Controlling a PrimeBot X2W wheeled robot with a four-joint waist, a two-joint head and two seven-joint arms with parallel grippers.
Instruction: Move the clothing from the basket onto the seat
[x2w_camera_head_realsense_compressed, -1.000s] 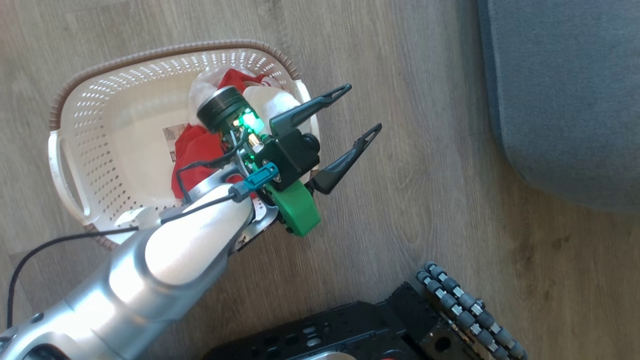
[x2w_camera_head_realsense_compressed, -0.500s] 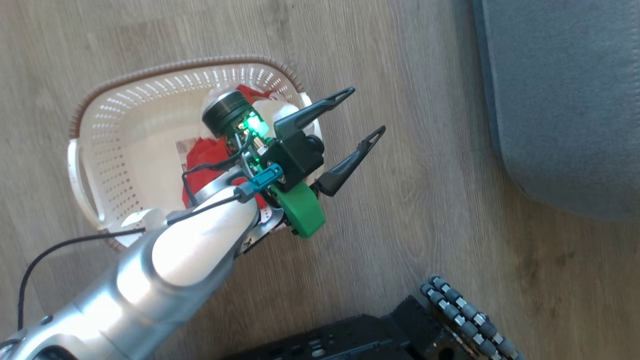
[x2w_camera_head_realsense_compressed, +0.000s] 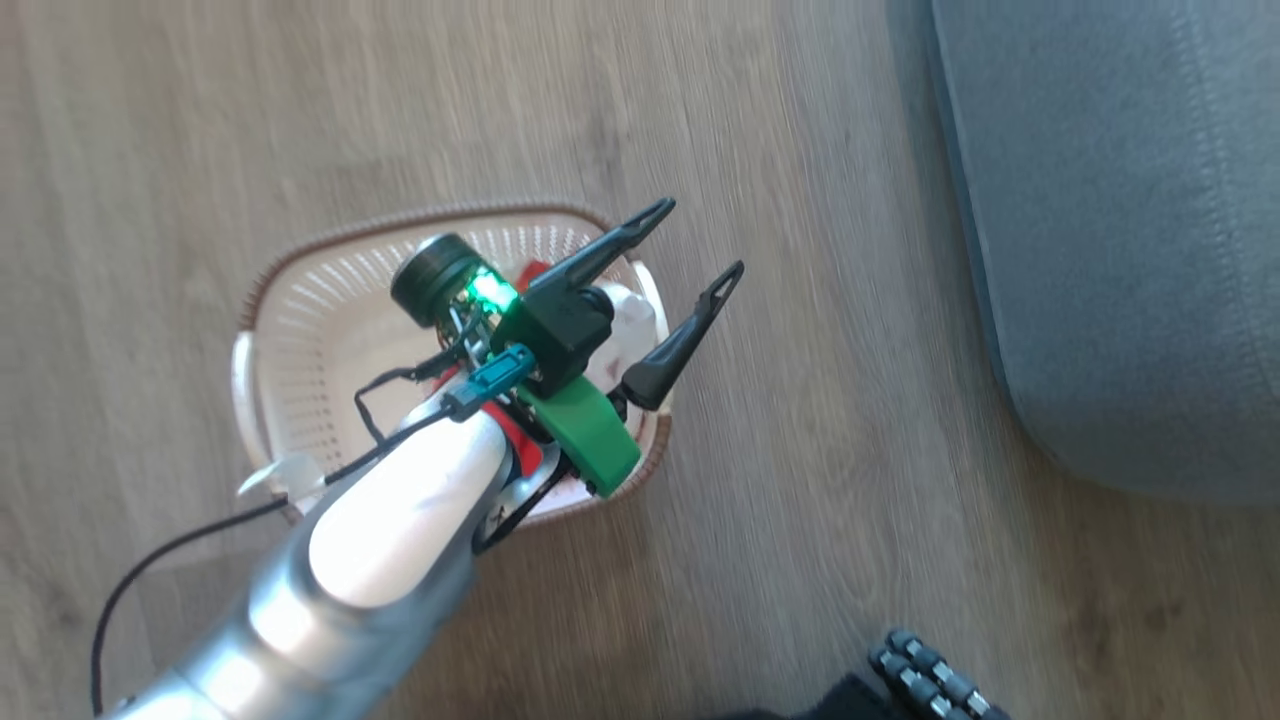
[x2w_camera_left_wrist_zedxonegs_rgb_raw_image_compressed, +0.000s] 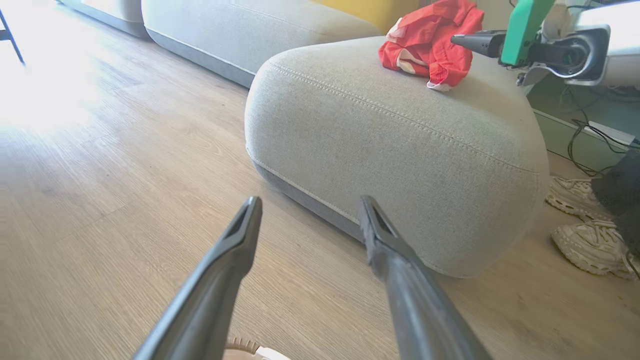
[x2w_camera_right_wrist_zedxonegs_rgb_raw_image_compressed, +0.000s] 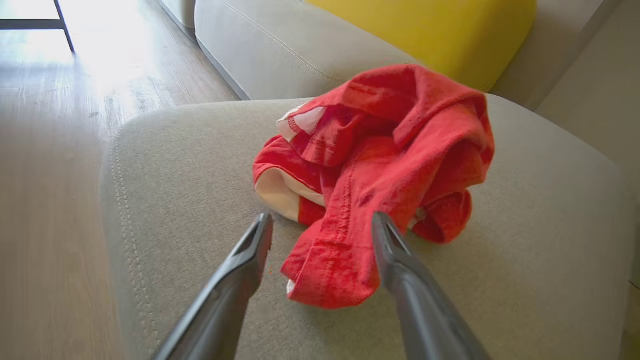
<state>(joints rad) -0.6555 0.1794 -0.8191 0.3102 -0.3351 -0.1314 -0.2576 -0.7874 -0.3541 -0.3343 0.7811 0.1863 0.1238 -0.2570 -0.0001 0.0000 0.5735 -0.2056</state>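
Note:
The cream basket (x2w_camera_head_realsense_compressed: 262, 350) with its brown rim stands on the wood floor, and my left arm partly covers it. Bits of red clothing (x2w_camera_head_realsense_compressed: 522, 455) show inside it beneath the wrist. My left gripper (x2w_camera_head_realsense_compressed: 692, 245) hangs open and empty over the basket's right end, fingers pointing toward the grey seat (x2w_camera_head_realsense_compressed: 1130, 250). In the left wrist view the left gripper (x2w_camera_left_wrist_zedxonegs_rgb_raw_image_compressed: 310, 202) faces the seat (x2w_camera_left_wrist_zedxonegs_rgb_raw_image_compressed: 390, 140), where a red garment (x2w_camera_left_wrist_zedxonegs_rgb_raw_image_compressed: 430, 45) lies. My right gripper (x2w_camera_right_wrist_zedxonegs_rgb_raw_image_compressed: 322, 220) is open, with its fingers on either side of that crumpled red and white garment (x2w_camera_right_wrist_zedxonegs_rgb_raw_image_compressed: 380, 165) resting on the seat (x2w_camera_right_wrist_zedxonegs_rgb_raw_image_compressed: 190, 165).
A yellow cushion (x2w_camera_right_wrist_zedxonegs_rgb_raw_image_compressed: 440, 30) and another grey sofa section (x2w_camera_left_wrist_zedxonegs_rgb_raw_image_compressed: 240, 35) lie behind the seat. White sneakers (x2w_camera_left_wrist_zedxonegs_rgb_raw_image_compressed: 585, 235) and cables (x2w_camera_left_wrist_zedxonegs_rgb_raw_image_compressed: 585, 145) are on the floor to its right. The robot's roller wheel (x2w_camera_head_realsense_compressed: 930, 670) shows at the head view's bottom edge.
The head camera has shifted, so the basket sits lower and nearer the middle of the picture. My left gripper stays open over the basket's right end.

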